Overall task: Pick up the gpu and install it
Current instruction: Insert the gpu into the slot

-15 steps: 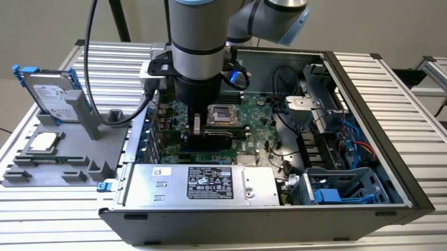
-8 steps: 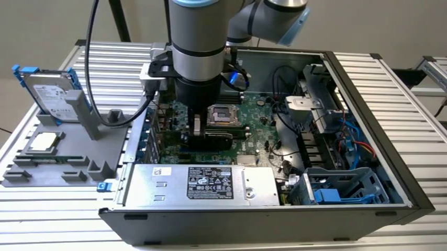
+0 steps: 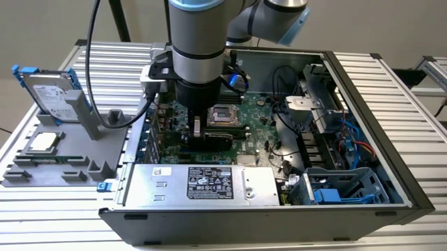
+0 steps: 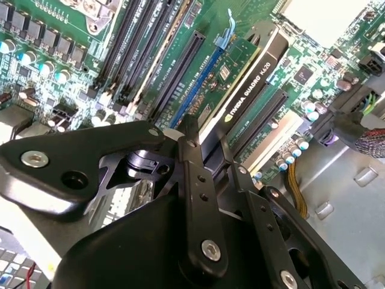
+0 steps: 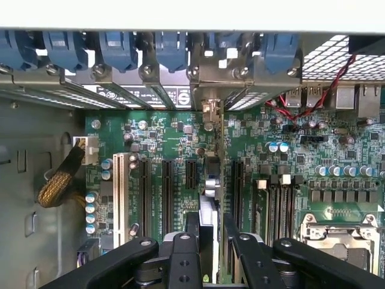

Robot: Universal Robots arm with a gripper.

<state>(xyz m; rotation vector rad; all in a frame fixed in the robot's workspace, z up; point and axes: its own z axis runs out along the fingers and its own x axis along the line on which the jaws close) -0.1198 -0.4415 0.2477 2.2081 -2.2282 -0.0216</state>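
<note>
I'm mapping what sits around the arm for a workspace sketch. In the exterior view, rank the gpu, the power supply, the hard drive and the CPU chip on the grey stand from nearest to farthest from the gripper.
1. gpu: at the gripper, upright on the motherboard.
2. power supply: along the case's front edge.
3. CPU chip: flat on the grey stand, the exterior view's left.
4. hard drive: upright at the stand's back; nearly tied with the chip.

White lettering with a logo runs along the black edge of the gpu [image 4: 251, 90] in the second wrist view. Tiny white print, too small to read, lines the blue slot [image 4: 201, 78] just beside the gpu. In the exterior view, a dark spec label [image 3: 215, 184] and a white sticker [image 3: 162, 171] sit on the power supply [image 3: 258, 191] near the gpu. A printed label covers the hard drive [image 3: 50, 97], well apart from it.
</note>
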